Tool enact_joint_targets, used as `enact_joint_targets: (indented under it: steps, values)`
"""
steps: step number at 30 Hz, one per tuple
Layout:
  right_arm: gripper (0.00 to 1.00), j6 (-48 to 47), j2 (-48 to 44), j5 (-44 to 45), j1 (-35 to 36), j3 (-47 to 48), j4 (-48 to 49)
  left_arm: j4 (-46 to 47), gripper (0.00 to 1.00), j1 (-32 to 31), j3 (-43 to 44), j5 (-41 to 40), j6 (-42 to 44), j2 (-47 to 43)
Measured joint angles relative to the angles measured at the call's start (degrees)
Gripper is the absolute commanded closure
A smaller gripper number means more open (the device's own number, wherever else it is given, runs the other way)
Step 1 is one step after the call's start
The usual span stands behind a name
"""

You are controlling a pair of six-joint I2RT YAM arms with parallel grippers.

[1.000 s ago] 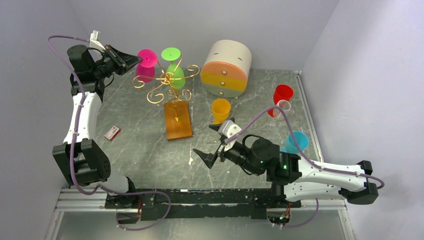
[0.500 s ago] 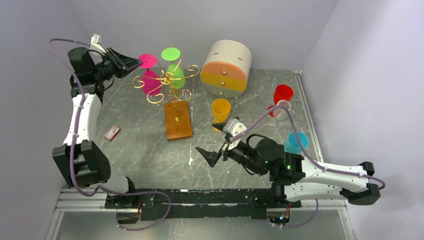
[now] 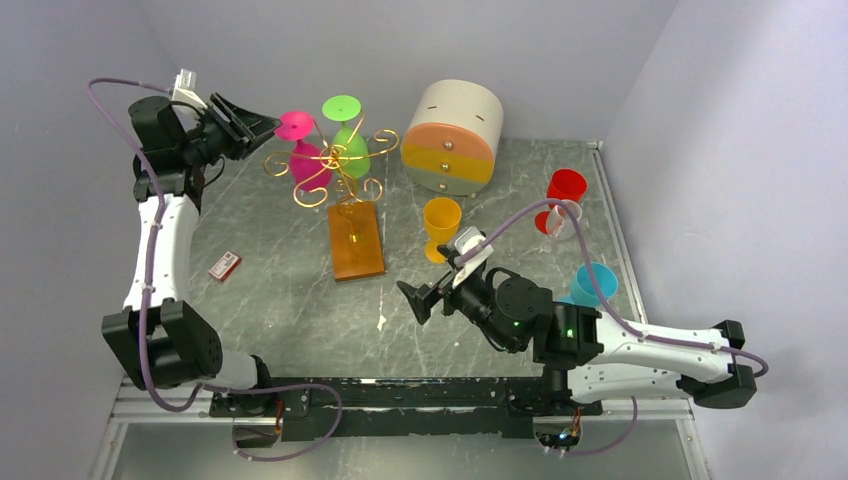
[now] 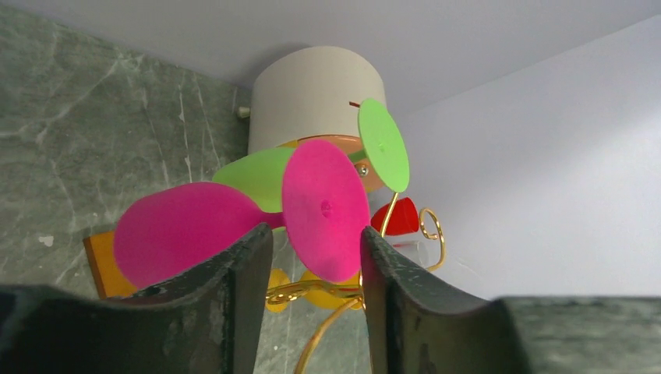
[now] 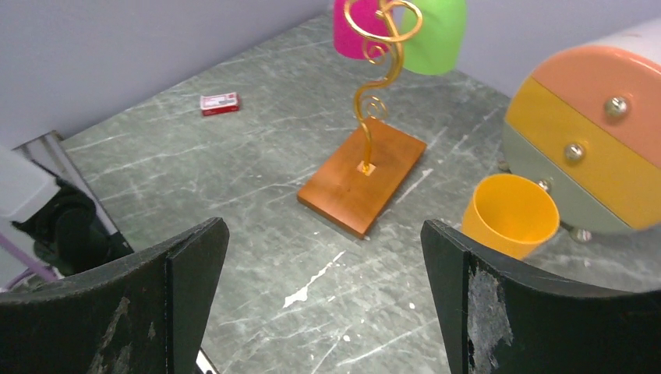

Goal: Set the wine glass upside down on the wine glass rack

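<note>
The pink wine glass (image 3: 304, 165) is seen hanging upside down on the wine glass rack (image 3: 356, 245). Its stem is caught in one of the curled gold arms, with the bowl pointing down and the round foot (image 4: 325, 209) on top, just beside a green wine glass (image 3: 350, 150) that is hung in the same way. The left jaws are held high at the far left of the desk (image 3: 280, 300), level with the pink foot and just beside it. In the left wrist view they are parted with a clear gap, and nothing is pinched between them (the foot is seen through the gap, further out, and whether one tip touches its edge cannot be told). The right jaws are spread wide and carry nothing; they are positioned high over the middle of the desk, well apart from the rack. The step in hand is judged to be the release: the glass seems to be carried by the wire alone, so the placing looks nearly finished. For the next move a straight retreat of the left jaws is called for, away from the foot and without any sideways sweep, because the thin rack could be rocked by a small knock and both glasses could be shaken from their hooks.
</note>
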Motion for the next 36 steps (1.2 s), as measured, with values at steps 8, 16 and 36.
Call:
enact_joint_targets:
  steps: [8, 16, 36]
  values:
    - [0.0, 2.2, -2.6, 6.5, 0.0, -0.4, -2.4, -2.8, 0.22, 0.0, -3.7, -7.8, 2.7, -8.8]
    - [0.0, 1.7, -4.1, 9.7, -0.1, -1.8, -1.2, -9.0, 0.0, 0.1, -9.8, -17.5, 6.5, -19.0]
    - [0.58, 14.9, 13.7, -7.8, -36.3, 1.1, -7.3, -17.2, 0.08, 0.2, -36.1, -16.7, 10.7, -52.6]
